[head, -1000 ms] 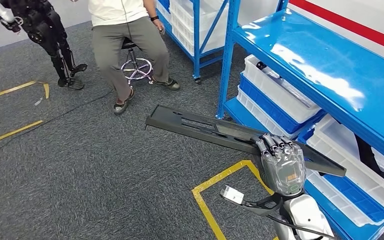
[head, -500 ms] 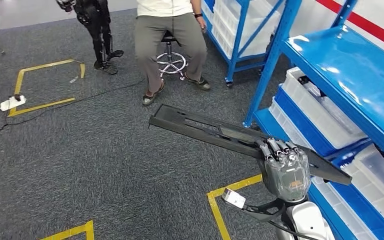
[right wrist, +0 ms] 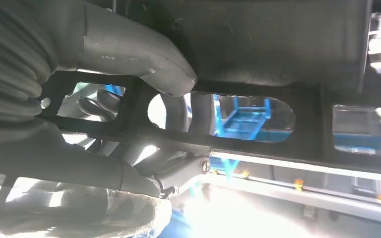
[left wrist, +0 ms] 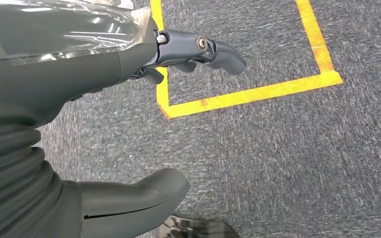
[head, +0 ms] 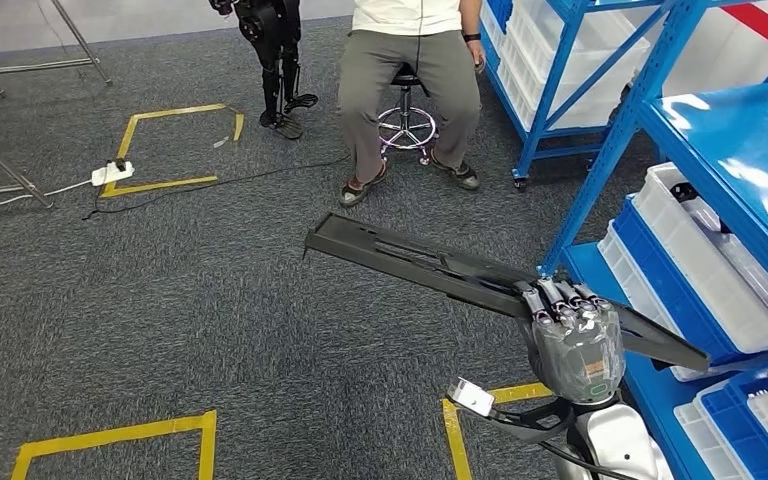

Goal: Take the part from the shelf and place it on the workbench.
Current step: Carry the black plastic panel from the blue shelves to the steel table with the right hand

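- A long, flat, dark part [head: 430, 265] with slotted cut-outs is gripped by the right hand [head: 570, 335] and carried clear of the grey carpet [head: 210, 320], in the aisle beside the blue shelf [head: 660, 130].
- In the head view, the fingers [head: 560, 298] are seen curled over the near long edge of the part, towards its right end; the greater length is left jutting out to the robot's left, tilted slightly upward at the far tip.
- In the right wrist view, the thumb [right wrist: 144, 57] is pressed against one face of the part [right wrist: 278, 44], while darker fingers are glimpsed through its oval openings on the other side, so that the panel is clamped between them.
- The left hand [left wrist: 129, 64] is seen hanging above the carpet [left wrist: 287, 158]; nothing is held in it, its fingers [left wrist: 213, 49] are only loosely bent and its thumb [left wrist: 144, 196] is set well apart from them.
- A corner of yellow floor tape [left wrist: 258, 91] is caught beneath the left hand.
- White bins [head: 700, 260] and blue bins [head: 660, 290] are stacked on the lower levels of the shelf, to the robot's right.
- A person [head: 410, 70] is seated on a stool [head: 405, 125] across the carpet, beside the dark legs of another robot [head: 275, 60].
- A white power strip [head: 112, 173] lies at the edge of a taped yellow square [head: 175, 145], with a cable trailing from it.
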Available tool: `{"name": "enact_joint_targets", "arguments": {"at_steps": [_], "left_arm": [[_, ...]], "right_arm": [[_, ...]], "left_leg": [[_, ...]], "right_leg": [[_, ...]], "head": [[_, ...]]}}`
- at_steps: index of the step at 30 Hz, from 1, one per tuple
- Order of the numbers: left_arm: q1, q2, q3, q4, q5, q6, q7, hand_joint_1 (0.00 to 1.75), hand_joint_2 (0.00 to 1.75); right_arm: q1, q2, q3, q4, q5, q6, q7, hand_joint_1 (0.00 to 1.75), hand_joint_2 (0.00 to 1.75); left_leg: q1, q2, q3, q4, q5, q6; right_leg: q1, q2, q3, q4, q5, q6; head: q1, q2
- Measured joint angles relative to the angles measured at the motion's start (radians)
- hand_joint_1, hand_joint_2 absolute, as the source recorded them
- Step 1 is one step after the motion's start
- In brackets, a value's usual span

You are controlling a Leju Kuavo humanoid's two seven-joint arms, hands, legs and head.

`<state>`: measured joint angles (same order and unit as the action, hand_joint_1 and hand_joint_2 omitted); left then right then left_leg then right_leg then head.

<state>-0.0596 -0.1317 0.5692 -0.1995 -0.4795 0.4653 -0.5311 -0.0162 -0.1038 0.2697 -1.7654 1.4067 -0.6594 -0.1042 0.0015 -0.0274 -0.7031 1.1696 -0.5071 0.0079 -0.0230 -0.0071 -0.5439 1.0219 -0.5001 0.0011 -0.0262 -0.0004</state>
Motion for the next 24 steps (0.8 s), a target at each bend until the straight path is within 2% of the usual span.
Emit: {"name": "enact_joint_targets", "arguments": {"at_steps": [1,2,3,4,5,7,8,9,11,12,13,14,15,16,17,18,19,21,22,23,24], "left_arm": [[-0.002,-0.001,0.000,0.000,0.000,0.000,0.001,0.00,1.75],[-0.002,-0.001,0.000,0.000,0.000,0.000,0.002,0.00,1.75],[-0.002,-0.002,0.000,0.000,0.000,0.000,0.002,0.00,1.75],[-0.001,-0.003,0.000,0.000,-0.001,0.000,0.002,0.00,1.75],[-0.001,-0.003,0.000,0.000,0.000,0.000,0.002,0.00,1.75],[-0.003,-0.003,0.000,0.000,0.000,0.000,0.002,0.00,1.75],[-0.005,-0.003,0.000,0.000,-0.001,-0.001,0.001,0.00,1.75],[-0.006,-0.003,0.000,0.000,-0.001,-0.003,0.000,0.00,1.75],[-0.007,-0.002,0.000,0.000,-0.003,-0.005,0.000,0.00,1.75],[-0.006,-0.003,0.000,0.000,-0.005,-0.005,0.002,0.00,1.75],[-0.005,-0.003,0.000,0.000,-0.007,-0.004,0.004,0.00,1.75],[-0.006,-0.004,0.000,0.000,-0.009,-0.004,0.006,0.00,1.75],[-0.006,-0.004,0.000,0.000,-0.011,-0.004,0.007,0.00,1.75],[-0.008,-0.004,-0.001,0.000,-0.012,-0.004,0.008,0.00,1.75],[-0.008,-0.005,-0.001,0.000,-0.014,-0.005,0.008,0.00,1.75],[-0.008,-0.006,-0.001,0.000,-0.014,-0.006,0.009,0.00,1.75],[-0.007,-0.006,-0.001,0.000,-0.015,-0.007,0.009,0.00,1.75],[-0.006,-0.006,0.000,0.000,-0.014,-0.010,0.012,0.00,1.75],[-0.006,-0.005,0.000,0.000,-0.014,-0.011,0.013,0.00,1.75],[-0.006,-0.004,0.000,0.000,-0.014,-0.012,0.015,0.00,1.75],[-0.005,-0.004,0.000,0.000,-0.014,-0.012,0.015,0.00,1.75]], "right_arm": [[0.000,0.001,0.000,0.000,0.001,0.001,0.000,1.75,1.75],[-0.001,0.002,0.000,0.000,0.001,0.002,0.000,1.75,1.75],[-0.002,0.003,0.000,0.000,0.002,0.002,0.000,1.75,1.75],[-0.003,0.004,0.000,0.000,0.002,0.002,0.000,1.75,1.75],[-0.006,0.004,0.000,0.000,0.002,0.002,0.000,1.75,1.75],[-0.012,0.005,0.000,0.000,0.002,0.002,0.000,1.75,1.75],[-0.014,0.005,0.000,0.000,0.002,0.002,0.000,1.75,1.75],[-0.016,0.006,0.000,0.000,0.002,0.002,-0.001,1.75,1.75],[-0.017,0.006,0.000,0.000,0.002,0.002,-0.001,1.75,1.75],[-0.017,0.006,0.000,0.000,0.002,0.003,-0.001,1.75,1.75],[-0.017,0.005,-0.001,-0.001,0.002,0.003,-0.001,1.75,1.75],[-0.016,0.005,-0.001,-0.002,0.002,0.003,-0.001,1.75,1.75],[-0.014,0.003,-0.002,-0.002,0.002,0.003,0.000,1.75,1.75],[-0.011,0.002,-0.003,-0.003,0.001,0.003,0.000,1.75,1.75],[-0.008,0.001,-0.004,-0.003,0.001,0.003,0.000,1.75,1.75],[-0.005,0.000,-0.004,-0.003,0.002,0.003,0.001,1.75,1.75],[-0.004,-0.001,-0.005,-0.003,0.002,0.004,0.001,1.75,1.75],[-0.003,-0.001,-0.005,-0.003,0.002,0.007,0.002,1.75,1.75],[-0.004,-0.001,-0.005,-0.003,0.003,0.009,0.002,1.75,1.75],[-0.006,-0.001,-0.005,-0.004,0.003,0.012,0.003,1.75,1.75],[-0.007,-0.001,-0.005,-0.005,0.002,0.014,0.004,1.75,1.75]], "left_leg": [[0.003,0.013,-0.035,0.069,-0.029,-0.004],[0.006,0.018,-0.062,0.121,-0.046,-0.006],[0.009,0.021,-0.072,0.139,-0.044,-0.008],[0.010,0.026,-0.062,0.118,-0.025,-0.008],[0.011,0.035,-0.031,0.060,0.007,-0.006],[0.005,0.081,0.043,-0.073,0.054,0.003],[0.000,0.097,0.066,-0.114,0.064,0.007],[-0.006,0.103,0.074,-0.131,0.064,0.011],[-0.012,0.077,0.075,-0.137,0.067,0.021],[-0.012,0.064,0.079,-0.145,0.070,0.026],[-0.010,0.052,0.084,-0.154,0.076,0.033],[-0.006,0.040,0.090,-0.161,0.081,0.040],[-0.004,0.027,0.091,-0.165,0.084,0.043],[-0.003,0.012,0.091,-0.166,0.085,0.046],[-0.002,-0.004,0.090,-0.166,0.085,0.047],[-0.002,-0.020,0.091,-0.165,0.085,0.046],[-0.001,-0.036,0.091,-0.164,0.084,0.045],[0.003,-0.066,0.091,-0.156,0.081,0.039],[0.003,-0.080,0.088,-0.150,0.077,0.033],[0.003,-0.090,0.085,-0.145,0.075,0.026],[0.002,-0.099,0.080,-0.142,0.074,0.020]], "right_leg": [[0.004,-0.015,0.001,0.000,-0.002,-0.005],[0.006,-0.030,0.002,0.000,-0.004,-0.007],[0.008,-0.044,0.003,0.000,-0.006,-0.009],[0.009,-0.058,0.004,0.000,-0.007,-0.010],[0.009,-0.069,0.007,0.000,-0.010,-0.010],[0.015,-0.089,0.012,0.000,-0.016,-0.004],[0.017,-0.097,0.015,0.000,-0.019,0.001],[0.020,-0.106,0.017,-0.001,-0.021,0.005],[0.024,-0.127,0.021,-0.005,-0.025,0.015],[0.023,-0.123,0.022,-0.001,-0.030,0.019],[0.022,-0.103,0.015,0.017,-0.042,0.020],[0.020,-0.072,-0.004,0.059,-0.061,0.020],[0.015,-0.036,-0.033,0.118,-0.086,0.017],[0.013,-0.012,-0.069,0.186,-0.110,0.014],[0.011,-0.002,-0.102,0.243,-0.126,0.016],[0.009,0.001,-0.121,0.268,-0.126,0.022],[0.006,0.004,-0.122,0.256,-0.111,0.032],[-0.006,0.021,-0.076,0.136,-0.048,0.058],[-0.009,0.036,-0.050,0.074,-0.022,0.064],[-0.011,0.046,-0.031,0.033,-0.005,0.062],[-0.010,0.052,-0.024,0.015,0.002,0.055]], "head": [[-0.001,0.000],[-0.001,0.000],[-0.002,0.000],[-0.002,0.000],[-0.002,0.000],[-0.002,0.000],[-0.001,0.000],[0.000,0.000],[0.001,0.000],[0.001,0.000],[0.002,0.000],[0.003,0.000],[0.004,0.000],[0.006,0.000],[0.007,0.000],[0.007,0.000],[0.007,0.000],[0.008,0.000],[0.009,0.000],[0.010,0.000],[0.009,0.000]]}}
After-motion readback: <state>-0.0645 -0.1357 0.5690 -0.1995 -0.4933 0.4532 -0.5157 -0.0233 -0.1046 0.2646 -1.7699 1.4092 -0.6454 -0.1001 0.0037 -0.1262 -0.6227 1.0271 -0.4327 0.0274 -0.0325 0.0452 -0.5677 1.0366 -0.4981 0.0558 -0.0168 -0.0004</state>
